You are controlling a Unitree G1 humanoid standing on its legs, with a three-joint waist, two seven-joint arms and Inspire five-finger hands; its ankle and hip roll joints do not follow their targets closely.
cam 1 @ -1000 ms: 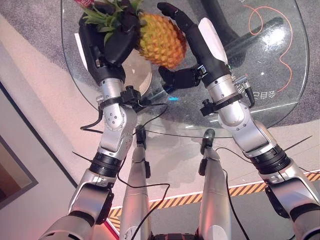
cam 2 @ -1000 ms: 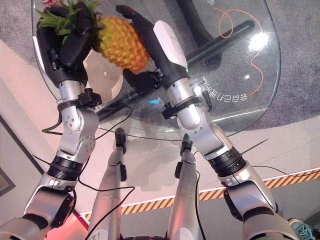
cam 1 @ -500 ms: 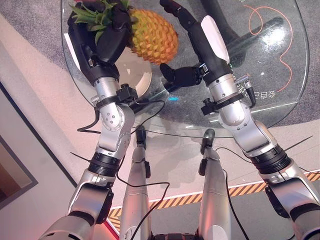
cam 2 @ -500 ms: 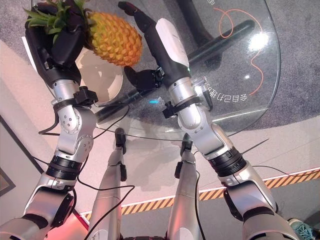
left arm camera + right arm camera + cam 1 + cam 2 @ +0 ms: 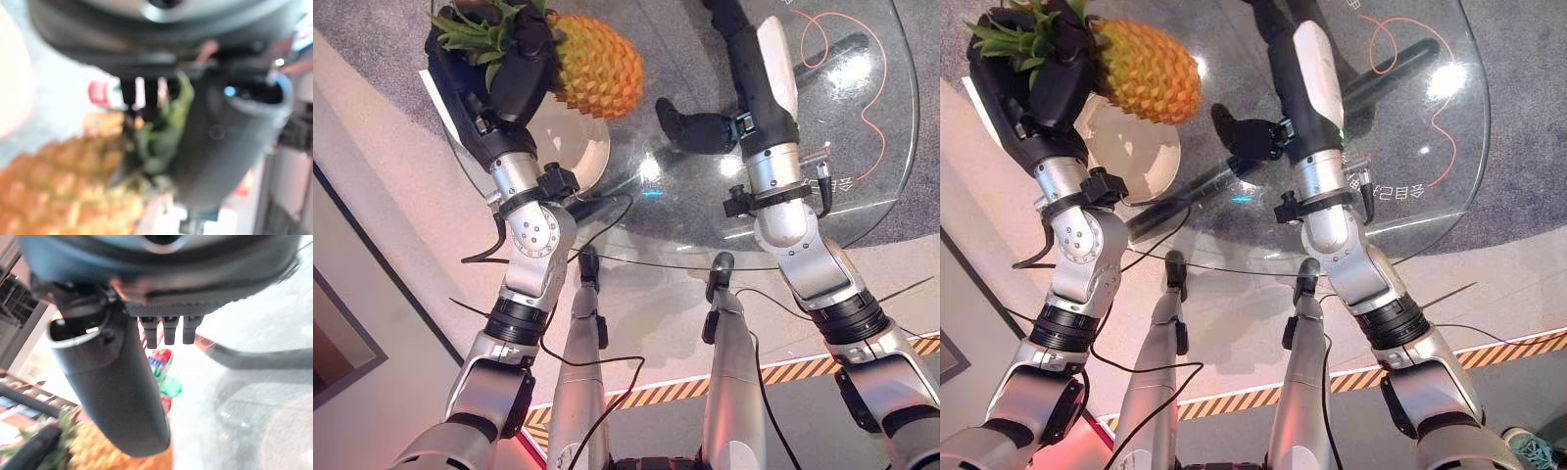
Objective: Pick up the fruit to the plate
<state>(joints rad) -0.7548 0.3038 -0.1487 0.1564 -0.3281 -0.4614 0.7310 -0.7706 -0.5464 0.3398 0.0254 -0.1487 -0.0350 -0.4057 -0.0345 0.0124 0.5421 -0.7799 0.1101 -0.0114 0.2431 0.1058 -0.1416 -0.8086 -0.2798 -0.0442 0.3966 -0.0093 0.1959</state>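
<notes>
The orange-yellow pineapple with its green leafy crown (image 5: 592,64) hangs in the air above the round glass worktop (image 5: 862,186), tilted almost on its side, with its body over the far edge of the pale cream round plate (image 5: 570,147) that lies on the glass. The left hand (image 5: 514,73) has its dark fingers (image 5: 530,39) curled round the crown and the top of the fruit, and nothing else is carrying the load. The left wrist view, though soft, appears to show leaves pressed between thumb and palm. The right hand (image 5: 1304,59) stands well apart from the fruit, over the middle of the glass, fingers straight and relaxed, holding nothing.

The risk is in the hold: the heavy body hangs out sideways from a grip on slippery leaves, so it could twist or slide free. Dropped, it might tip the plate or roll off the glass.
</notes>
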